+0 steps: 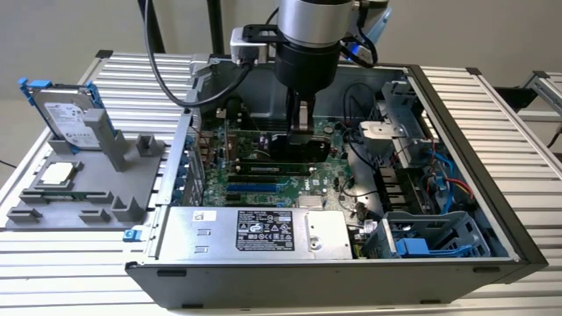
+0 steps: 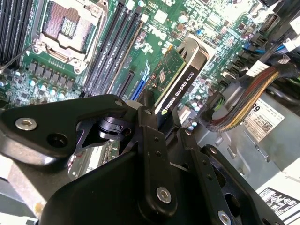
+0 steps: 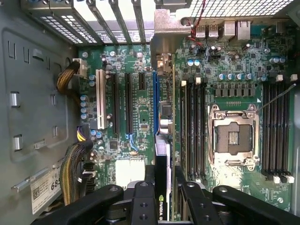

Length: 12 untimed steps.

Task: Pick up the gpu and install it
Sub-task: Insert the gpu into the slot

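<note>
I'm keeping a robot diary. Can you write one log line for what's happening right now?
gripper: shut on gpu | gpu: held on edge above motherboard inside computer case | seated: not yet

Arm [image 1: 309, 39] points straight down; claw [image 3: 165, 187] clamped on the gpu [image 2: 176, 84]

The open computer case [image 1: 491, 197] lets the arm in from above; over the motherboard [image 3: 136, 117] the gripper [image 3: 165, 187] holds the gpu [image 3: 161, 154] edge-down beside the blue slot [image 3: 154, 103]; the cable bundle [image 3: 75, 173] and drive cage [image 1: 422, 237] crowd the motherboard's edges; the empty processor socket [image 3: 233, 138] lies low.
</note>
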Each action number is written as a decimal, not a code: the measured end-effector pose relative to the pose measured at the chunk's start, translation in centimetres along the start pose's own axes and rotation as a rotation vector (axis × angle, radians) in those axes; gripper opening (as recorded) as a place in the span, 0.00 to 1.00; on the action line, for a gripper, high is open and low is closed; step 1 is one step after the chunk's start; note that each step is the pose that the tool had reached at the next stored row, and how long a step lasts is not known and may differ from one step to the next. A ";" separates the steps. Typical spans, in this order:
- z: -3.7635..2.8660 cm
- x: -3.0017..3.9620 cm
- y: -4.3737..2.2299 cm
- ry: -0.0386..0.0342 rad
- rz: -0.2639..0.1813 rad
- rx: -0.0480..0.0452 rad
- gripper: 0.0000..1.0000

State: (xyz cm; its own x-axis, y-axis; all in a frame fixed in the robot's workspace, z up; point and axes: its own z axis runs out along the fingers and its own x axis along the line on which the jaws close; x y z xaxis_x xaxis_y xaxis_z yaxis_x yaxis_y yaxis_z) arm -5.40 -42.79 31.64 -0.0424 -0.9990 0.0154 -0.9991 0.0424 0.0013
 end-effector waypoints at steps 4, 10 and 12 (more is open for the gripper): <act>0.17 0.00 0.01 0.0001 0.000 -0.0001 0.00; 0.39 -0.01 0.01 0.0002 0.000 -0.0001 0.00; 0.46 -0.01 0.01 0.0004 0.000 -0.0001 0.00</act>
State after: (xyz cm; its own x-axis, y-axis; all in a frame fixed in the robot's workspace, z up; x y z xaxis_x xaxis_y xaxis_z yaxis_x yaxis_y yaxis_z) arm -5.40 -42.79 31.18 -0.0425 -0.9990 0.0158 -0.9991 0.0425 0.0014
